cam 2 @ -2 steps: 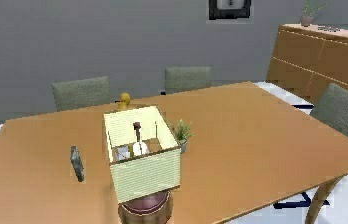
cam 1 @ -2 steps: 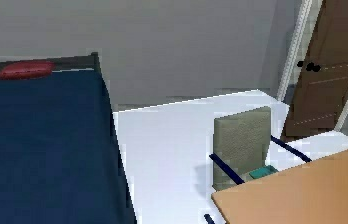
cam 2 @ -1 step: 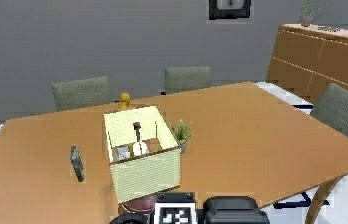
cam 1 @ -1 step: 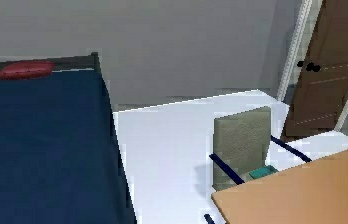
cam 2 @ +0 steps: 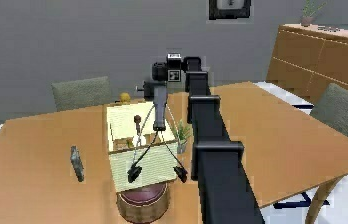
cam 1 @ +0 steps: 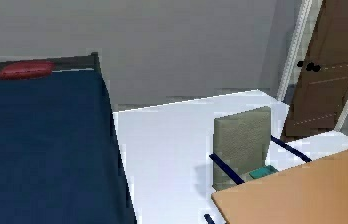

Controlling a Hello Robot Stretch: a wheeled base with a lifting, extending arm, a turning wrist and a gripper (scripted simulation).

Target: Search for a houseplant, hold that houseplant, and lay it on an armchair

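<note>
Fingers of the gripper, two in number, are seen against one open yellow box on the wooden table; whether anything is held cannot be told. One small houseplant stands just beside the arm. Three seats are counted: far chair, side chair, chair in the forward view. One brown pot: contents unclear.

Three chairs (all grey-green), one table, one bed
</note>
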